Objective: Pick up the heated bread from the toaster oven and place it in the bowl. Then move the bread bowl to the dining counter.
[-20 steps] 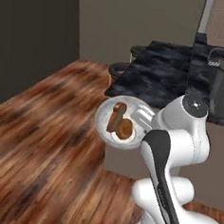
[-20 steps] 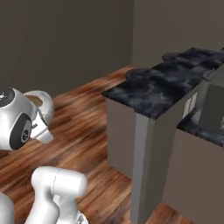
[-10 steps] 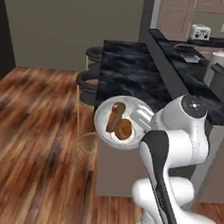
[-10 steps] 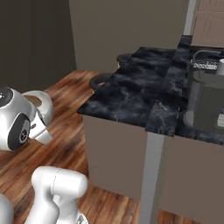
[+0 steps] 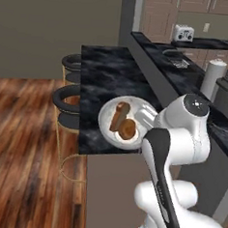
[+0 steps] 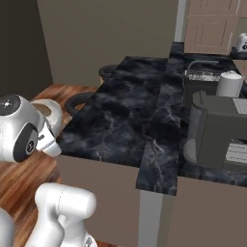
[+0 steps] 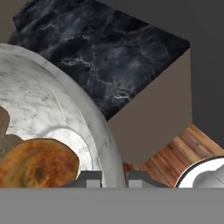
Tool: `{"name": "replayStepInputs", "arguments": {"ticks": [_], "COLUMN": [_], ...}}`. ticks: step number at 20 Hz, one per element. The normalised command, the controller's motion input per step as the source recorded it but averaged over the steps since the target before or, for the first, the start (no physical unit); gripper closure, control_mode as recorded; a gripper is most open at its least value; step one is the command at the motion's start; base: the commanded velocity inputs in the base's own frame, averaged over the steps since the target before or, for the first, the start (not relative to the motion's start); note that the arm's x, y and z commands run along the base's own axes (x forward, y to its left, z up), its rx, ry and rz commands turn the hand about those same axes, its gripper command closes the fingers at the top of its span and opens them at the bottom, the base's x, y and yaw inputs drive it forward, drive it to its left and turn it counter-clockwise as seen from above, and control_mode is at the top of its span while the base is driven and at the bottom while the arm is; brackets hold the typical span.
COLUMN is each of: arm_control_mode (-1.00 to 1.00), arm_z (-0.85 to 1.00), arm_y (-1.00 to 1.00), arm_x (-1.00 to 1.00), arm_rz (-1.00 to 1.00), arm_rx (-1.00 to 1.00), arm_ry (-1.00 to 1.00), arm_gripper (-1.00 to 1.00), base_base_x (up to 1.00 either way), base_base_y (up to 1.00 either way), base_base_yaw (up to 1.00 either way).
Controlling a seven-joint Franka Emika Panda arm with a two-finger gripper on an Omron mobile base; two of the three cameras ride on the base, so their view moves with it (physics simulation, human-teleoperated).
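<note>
Two breads in round white speckled bowl (image 5: 107, 121): small golden bun (image 5: 128, 129) at 4 o'clock, brown slice (image 5: 118, 115). Gripper (image 7: 114, 178) pinches bowl rim, near black marble tabletop (image 5: 106, 81).

The heated bread (image 5: 128, 129) lies in the bowl (image 5: 108, 119). The bowl hangs before the dining counter (image 5: 106, 81). Stools (image 5: 69, 97) stand left of it.

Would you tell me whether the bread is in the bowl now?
In. The left base view shows the round bun lying inside the bowl, beside a darker bread piece.
</note>
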Motion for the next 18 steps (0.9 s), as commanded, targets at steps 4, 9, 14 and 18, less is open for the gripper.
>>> {"name": "replayStepInputs", "arguments": {"ticks": [4,9,14,18], "arm_control_mode": [-1.00,-1.00,-1.00,-1.00], "arm_z": [0.00,-0.04,-0.28,-0.44], "arm_y": [0.00,-0.11,-0.13,-0.23], "arm_x": [0.99,1.00,1.00,0.99], "arm_rz": [-0.15,-0.15,-0.19,-0.13], "arm_rx": [0.00,0.00,0.02,0.07], "arm_ry": [0.11,0.25,0.29,0.08], "arm_gripper": [1.00,1.00,1.00,1.00], "base_base_x": [0.00,0.00,0.00,0.00], "base_base_y": [0.00,0.00,0.00,0.00], "base_base_yaw": [0.00,0.00,0.00,0.00]}}
